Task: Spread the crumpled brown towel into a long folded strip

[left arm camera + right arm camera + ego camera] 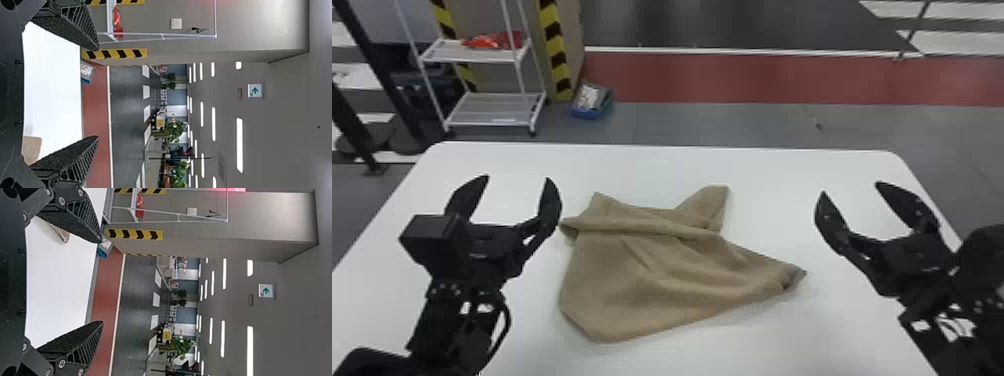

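Tabletop: towel between left gripper, right gripper.

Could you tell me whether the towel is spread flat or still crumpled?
Crumpled: the towel has creases, a fold across it and uneven corners.

**Brown towel peeks past right gripper**

Black fingers stand wide apart over the white desk; the towel's tip lies short of the far edge. Beyond: red flooring, hazard tape, green arrow sign.
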Controlling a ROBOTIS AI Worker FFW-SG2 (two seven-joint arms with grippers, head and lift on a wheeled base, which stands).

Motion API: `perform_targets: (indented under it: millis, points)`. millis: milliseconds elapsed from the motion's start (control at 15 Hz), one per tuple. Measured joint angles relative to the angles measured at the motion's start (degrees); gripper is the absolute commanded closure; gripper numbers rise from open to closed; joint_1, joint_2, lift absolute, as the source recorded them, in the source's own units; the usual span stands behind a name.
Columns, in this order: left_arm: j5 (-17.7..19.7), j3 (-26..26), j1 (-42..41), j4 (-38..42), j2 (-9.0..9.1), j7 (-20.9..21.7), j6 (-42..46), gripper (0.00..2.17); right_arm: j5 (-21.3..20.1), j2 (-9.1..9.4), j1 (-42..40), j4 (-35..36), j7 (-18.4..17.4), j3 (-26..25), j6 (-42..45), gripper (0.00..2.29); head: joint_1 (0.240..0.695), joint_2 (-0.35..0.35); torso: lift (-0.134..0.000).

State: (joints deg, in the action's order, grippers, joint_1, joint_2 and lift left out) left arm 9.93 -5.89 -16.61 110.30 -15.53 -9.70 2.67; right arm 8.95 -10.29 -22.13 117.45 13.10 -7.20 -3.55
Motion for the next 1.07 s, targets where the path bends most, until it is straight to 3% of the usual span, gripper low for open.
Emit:
perform_targets:
  millis: [1067]
  points:
    - [0.5, -0.2, 0.1, 0.3, -0.11, -0.4, 0.2, 0.09, 1.3, 0.00, -0.3, 0.0, 0.6, -0.3, 0.2, 0.17, 0.695, -0.021, -0.124]
